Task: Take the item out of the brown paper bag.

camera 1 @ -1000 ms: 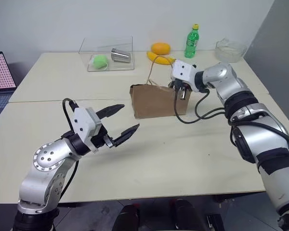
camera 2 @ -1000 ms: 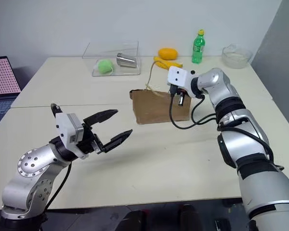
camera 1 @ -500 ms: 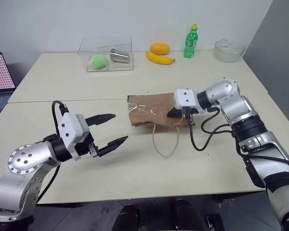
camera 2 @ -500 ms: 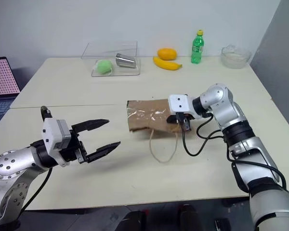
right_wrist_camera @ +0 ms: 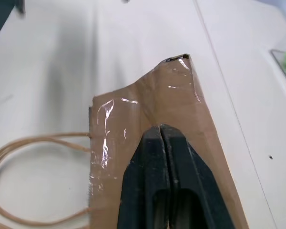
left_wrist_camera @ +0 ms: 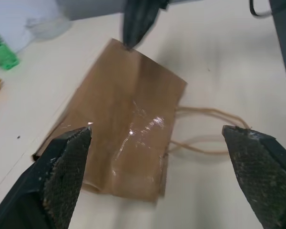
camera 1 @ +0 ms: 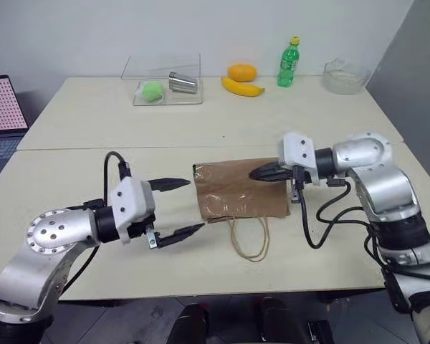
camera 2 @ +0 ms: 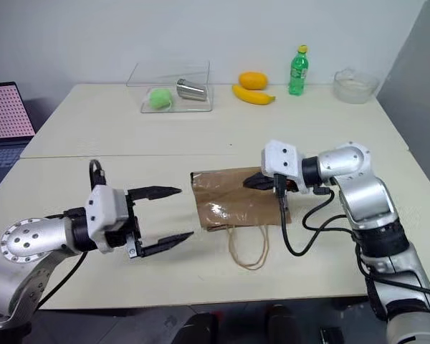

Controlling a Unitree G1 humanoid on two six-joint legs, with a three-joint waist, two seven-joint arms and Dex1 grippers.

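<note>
- Head views: the brown paper bag (camera 1: pixel 240 190) is seen lying flat on the desk (camera 1: pixel 201 129), cord handles toward the robot. No item can be made out; presumably it's inside.
- Left wrist view: the left gripper (left_wrist_camera: pixel 162 176) is held wide open, nothing gripped.
- Right wrist view: the right gripper (right_wrist_camera: pixel 161 136) fingers are pressed together above the middle of the bag; thin, crinkly paper, best pinched at a corner.

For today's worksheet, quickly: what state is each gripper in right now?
Left gripper: open, empty, beside the brown paper bag.
Right gripper: shut, fingertips above the bag.
</note>
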